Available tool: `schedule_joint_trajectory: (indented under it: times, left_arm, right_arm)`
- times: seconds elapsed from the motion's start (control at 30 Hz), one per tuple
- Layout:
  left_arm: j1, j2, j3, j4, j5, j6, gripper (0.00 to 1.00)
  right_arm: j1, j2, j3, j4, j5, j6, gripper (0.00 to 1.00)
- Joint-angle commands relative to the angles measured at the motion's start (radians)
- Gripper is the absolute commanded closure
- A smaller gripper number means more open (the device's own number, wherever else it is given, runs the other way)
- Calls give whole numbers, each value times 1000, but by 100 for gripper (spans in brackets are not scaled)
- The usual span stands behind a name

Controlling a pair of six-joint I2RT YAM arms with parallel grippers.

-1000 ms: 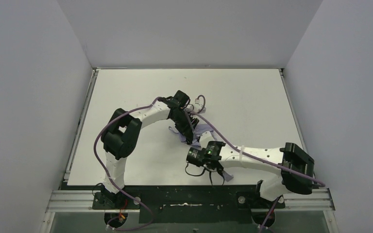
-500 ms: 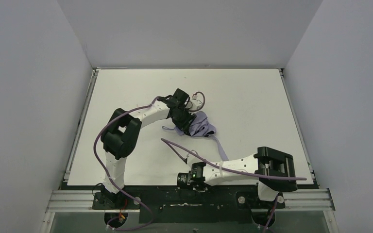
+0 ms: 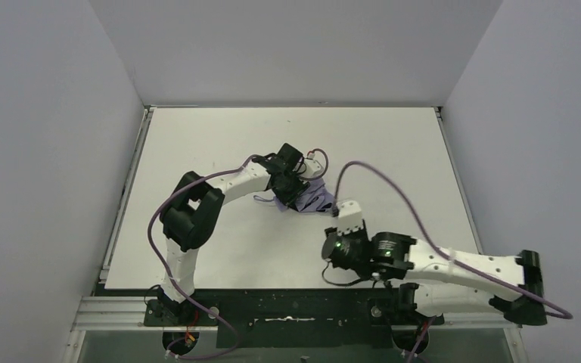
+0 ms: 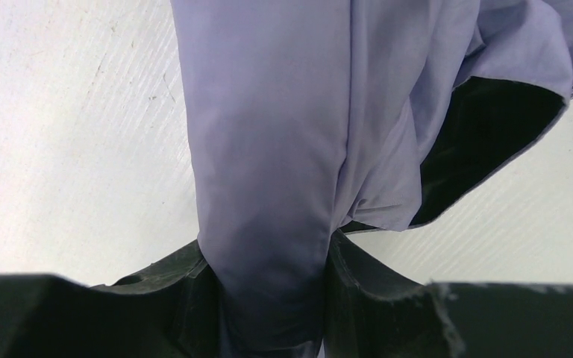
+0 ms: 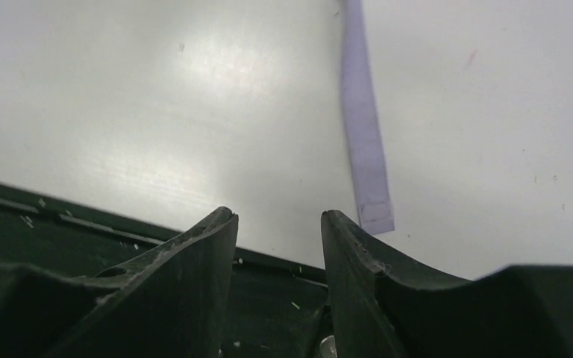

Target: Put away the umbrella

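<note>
**A:** What has the left claw [image 4: 268,257] got?

**B:** I see its two black fingers [image 4: 171,287] pressed in on a bunched fold of the compact lavender fabric umbrella [image 4: 268,119], pinching it from both sides. The canopy spills from the tips onto the white tabletop [image 4: 67,134], and its black lining [image 4: 485,127] shows on one side.

**A:** And the right claw [image 5: 277,224]?

**B:** It's spread partway, with nothing between the fingers. It hangs low over the table's near edge, by the black front rail [image 5: 15,216]. A narrow lavender strap [image 5: 364,142] lies flat on the table, its end just beside one fingertip.

**A:** Where's the umbrella overall?

**B:** From above it sits crumpled mid-table at the left claw, and only that strap reaches towards the right one.
</note>
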Motion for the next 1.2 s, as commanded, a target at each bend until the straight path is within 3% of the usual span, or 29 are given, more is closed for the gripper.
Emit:
schedule_joint_trajectory:
  times: [0.0, 0.1, 0.2, 0.33, 0.73, 0.97, 1.03, 1.17]
  left_arm:
    - [-13, 23, -22, 7, -89, 25, 100]
    - [-28, 30, -20, 10, -120, 32, 100]
    - [-45, 23, -27, 17, -159, 53, 100]
    - [-54, 13, -39, 39, -185, 87, 100]
    - [-138, 2, -90, 160, -297, 309, 100]
    - [-177, -16, -196, 318, -302, 464, 100]
    - [-185, -17, -221, 364, -306, 507, 100]
    - [-200, -16, -276, 460, -327, 588, 100]
  right_arm:
    - [-198, -242, -49, 102, 95, -27, 53]
    - [-453, -273, -62, 203, -38, -166, 52]
    - [-731, -208, -57, 303, -276, -290, 50]
    - [-934, -68, -21, 455, -448, -406, 48]
    - [-1120, 231, 39, 941, -571, -647, 41]
    - [-1300, 395, 108, 1059, -964, -724, 41]
    - [-1313, 453, 154, 1036, -1099, -817, 42]
    - [-1305, 579, 325, 773, -1318, -1032, 43]
